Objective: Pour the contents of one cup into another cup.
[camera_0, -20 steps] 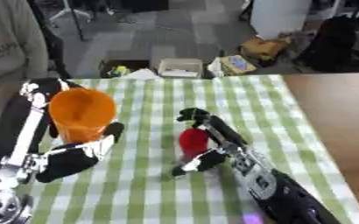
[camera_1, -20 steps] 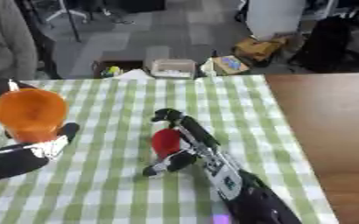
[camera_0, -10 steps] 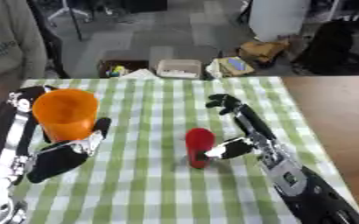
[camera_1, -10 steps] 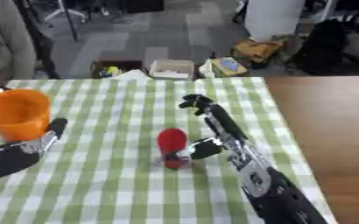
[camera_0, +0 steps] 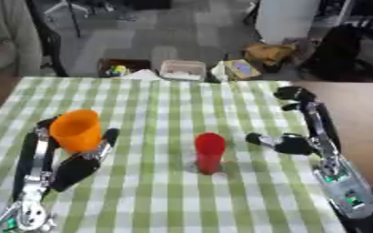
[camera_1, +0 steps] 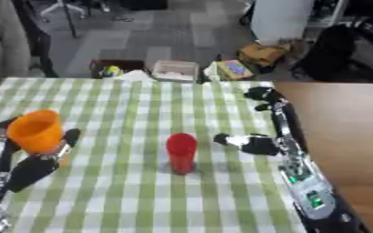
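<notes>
Near the left edge of the checked tabletop (camera_0: 158,200), the left hand (camera_0: 77,164) wraps its fingers (camera_0: 108,136) and thumb around the upright orange cup (camera_0: 77,130). The red cup (camera_0: 209,152) stands upright mid-table, apart from the right hand (camera_0: 294,144), whose released fingers extend toward the far right corner.

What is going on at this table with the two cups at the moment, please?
The robot's left hand has its fingers curled round an orange cup, held upright over the checked tablecloth. A red cup stands upright alone mid-table. The right hand is open just beside it, not touching. No pouring is under way yet.
</notes>
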Motion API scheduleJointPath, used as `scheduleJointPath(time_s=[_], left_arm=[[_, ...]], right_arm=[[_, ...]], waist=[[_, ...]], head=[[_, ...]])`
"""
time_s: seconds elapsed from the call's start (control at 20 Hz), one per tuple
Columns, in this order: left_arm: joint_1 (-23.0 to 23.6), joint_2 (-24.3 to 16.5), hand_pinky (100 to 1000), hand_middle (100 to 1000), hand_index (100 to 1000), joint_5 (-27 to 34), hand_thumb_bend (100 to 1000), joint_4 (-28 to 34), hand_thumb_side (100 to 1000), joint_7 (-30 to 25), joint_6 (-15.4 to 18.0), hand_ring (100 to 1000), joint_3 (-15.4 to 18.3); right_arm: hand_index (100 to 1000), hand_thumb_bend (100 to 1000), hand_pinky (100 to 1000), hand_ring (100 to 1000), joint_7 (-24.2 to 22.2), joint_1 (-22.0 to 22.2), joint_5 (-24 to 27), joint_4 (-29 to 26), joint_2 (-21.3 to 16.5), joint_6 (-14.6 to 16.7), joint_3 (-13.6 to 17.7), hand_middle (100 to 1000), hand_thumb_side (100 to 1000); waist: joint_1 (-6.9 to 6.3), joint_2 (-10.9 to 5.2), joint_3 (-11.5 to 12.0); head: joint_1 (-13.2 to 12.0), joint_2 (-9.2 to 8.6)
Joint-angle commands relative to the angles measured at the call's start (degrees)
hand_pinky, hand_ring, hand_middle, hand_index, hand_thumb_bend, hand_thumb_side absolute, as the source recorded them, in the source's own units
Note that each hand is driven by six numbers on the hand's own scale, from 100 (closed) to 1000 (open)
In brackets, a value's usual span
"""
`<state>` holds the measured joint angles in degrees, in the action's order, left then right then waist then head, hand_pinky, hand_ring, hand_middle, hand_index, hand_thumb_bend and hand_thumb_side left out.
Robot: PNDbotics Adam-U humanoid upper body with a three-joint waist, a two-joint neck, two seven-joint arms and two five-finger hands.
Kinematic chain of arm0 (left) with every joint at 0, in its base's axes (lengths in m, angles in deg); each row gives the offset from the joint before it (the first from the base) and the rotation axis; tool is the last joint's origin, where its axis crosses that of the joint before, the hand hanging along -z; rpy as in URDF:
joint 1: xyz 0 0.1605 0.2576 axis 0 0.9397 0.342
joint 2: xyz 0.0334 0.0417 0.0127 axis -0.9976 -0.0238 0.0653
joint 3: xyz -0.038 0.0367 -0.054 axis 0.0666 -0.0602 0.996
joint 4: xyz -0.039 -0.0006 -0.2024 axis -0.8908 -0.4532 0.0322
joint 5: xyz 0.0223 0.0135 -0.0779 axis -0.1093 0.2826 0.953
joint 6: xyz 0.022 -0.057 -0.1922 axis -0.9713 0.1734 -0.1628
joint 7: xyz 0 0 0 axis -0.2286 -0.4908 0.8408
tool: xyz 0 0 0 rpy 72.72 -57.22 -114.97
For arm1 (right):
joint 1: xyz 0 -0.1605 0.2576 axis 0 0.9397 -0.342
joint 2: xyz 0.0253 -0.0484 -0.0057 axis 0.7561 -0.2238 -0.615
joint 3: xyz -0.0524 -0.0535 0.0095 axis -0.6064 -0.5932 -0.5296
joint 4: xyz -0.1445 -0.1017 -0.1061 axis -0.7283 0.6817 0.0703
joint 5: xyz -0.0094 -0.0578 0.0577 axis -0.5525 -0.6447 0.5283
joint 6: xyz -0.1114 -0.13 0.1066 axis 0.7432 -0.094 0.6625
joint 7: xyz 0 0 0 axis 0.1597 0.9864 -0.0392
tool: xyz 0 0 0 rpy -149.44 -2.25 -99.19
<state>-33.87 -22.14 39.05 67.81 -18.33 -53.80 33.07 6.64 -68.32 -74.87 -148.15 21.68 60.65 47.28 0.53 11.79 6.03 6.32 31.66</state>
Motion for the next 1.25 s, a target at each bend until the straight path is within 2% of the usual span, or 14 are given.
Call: scheduleJointPath(time_s=[0.05,0.15,0.3,0.45,0.7,0.95,1.0,1.05,1.15,1.25], left_arm=[[-1.84,0.48,413,446,686,0.7,910,-5.79,449,-0.68,3.98,589,-0.69],[-2.91,0.69,432,498,703,0.2,990,-9.13,452,-2.3,5.35,644,-0.88],[-4.16,0.31,497,600,752,-3.14,1000,-10.96,486,-4.54,6.48,741,-0.77],[-3.86,0.03,571,692,787,-6.55,1000,-8.53,533,-5.51,6.79,804,0.0],[-1.4,-1.79,600,734,801,-6.35,1000,2.79,623,-4.19,6.3,829,2.21],[2.39,-4.51,600,746,818,-3.85,1000,17.33,683,-4.61,3.62,832,5.44],[3.34,-4.8,596,751,819,-3.09,1000,19.66,737,-4.8,3.03,834,6.06],[4.38,-5.0,595,752,819,-2.15,1000,21.81,740,-4.98,2.54,834,6.63],[6.3,-4.99,592,762,820,-0.77,1000,23.8,756,-5.64,2.91,836,7.62],[8.39,-4.49,586,770,818,0.08,1000,24.27,767,-6.82,4.74,836,8.37]], right_arm=[[717,935,644,760,1.56,-0.33,1.52,-4.07,-1.2,-0.72,0.89,746,334],[715,933,642,758,1.56,-0.07,2.04,-5.01,-0.87,-0.98,0.82,744,335],[713,930,638,754,1.33,0.21,2.49,-5.59,-0.59,-1.23,0.74,740,337],[712,927,633,752,1.37,0.45,2.76,-5.57,-0.57,-1.43,0.92,739,340],[716,926,626,751,1.63,0.68,3.1,-5.4,-0.83,-1.59,1.31,740,346],[736,920,618,751,1.91,0.81,3.52,-5.24,-1.21,-1.72,1.74,748,360],[748,915,600,751,1.88,0.8,3.64,-5.21,-1.28,-1.74,1.79,755,368],[749,916,599,751,1.8,0.78,3.78,-5.19,-1.35,-1.74,1.83,757,368],[756,914,594,753,1.58,0.73,4.15,-5.21,-1.47,-1.74,1.92,765,373],[763,912,586,756,1.24,0.74,4.71,-5.41,-1.58,-1.68,2.07,778,378]], waist=[[-0.01,-0.62,-0.24],[-0.04,-0.56,-0.5],[-0.02,-0.54,-0.78],[-0.1,-0.5,-0.81],[-0.44,-0.54,-0.48],[-0.79,-0.86,-0.01],[-0.84,-0.91,0.09],[-0.88,-0.95,0.18],[-0.95,-1.01,0.26],[-1.08,-1.09,0.33]], head=[[-0.36,-0.25],[-0.49,-0.24],[-0.6,-0.32],[-0.62,-0.47],[-0.42,-0.58],[-0.19,-0.83],[-0.19,-0.9],[-0.17,-0.97],[-0.24,-1.02],[-0.24,-1.06]])
